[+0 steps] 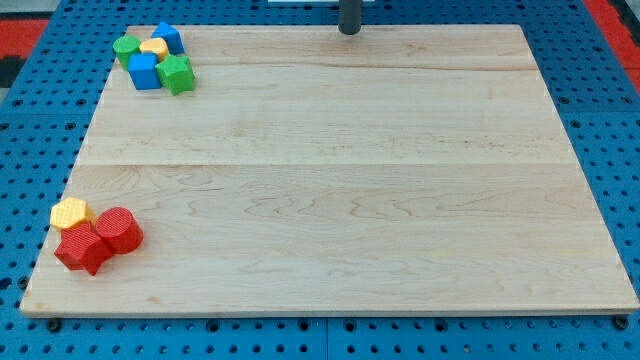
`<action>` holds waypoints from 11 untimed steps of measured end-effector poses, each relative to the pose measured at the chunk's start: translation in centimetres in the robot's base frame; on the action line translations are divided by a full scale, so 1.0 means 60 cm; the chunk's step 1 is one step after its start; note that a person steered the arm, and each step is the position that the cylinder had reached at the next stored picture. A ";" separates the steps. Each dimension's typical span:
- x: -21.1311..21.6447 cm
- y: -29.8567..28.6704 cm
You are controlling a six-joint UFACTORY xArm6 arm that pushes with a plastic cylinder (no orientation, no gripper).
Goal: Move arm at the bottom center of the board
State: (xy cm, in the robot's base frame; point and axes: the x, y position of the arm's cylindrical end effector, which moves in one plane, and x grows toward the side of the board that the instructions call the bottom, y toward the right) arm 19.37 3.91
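Note:
My tip (349,31) is at the view's top edge, just right of centre, touching the wooden board (340,180) at its far rim. No block is near it. At the view's top left sits a cluster: a green cylinder (126,47), a yellow block (153,48), a blue block (168,37), a blue cube (144,71) and a green star-like block (177,74). At the view's bottom left sits a second cluster: a yellow hexagon block (70,213), a red cylinder (117,229) and a red block (82,249).
The board lies on a blue perforated table (30,150). A red strip (610,15) shows at the top corners.

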 end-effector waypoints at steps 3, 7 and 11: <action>0.003 -0.002; 0.004 0.003; -0.001 0.005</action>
State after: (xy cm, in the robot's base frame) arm 19.30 4.21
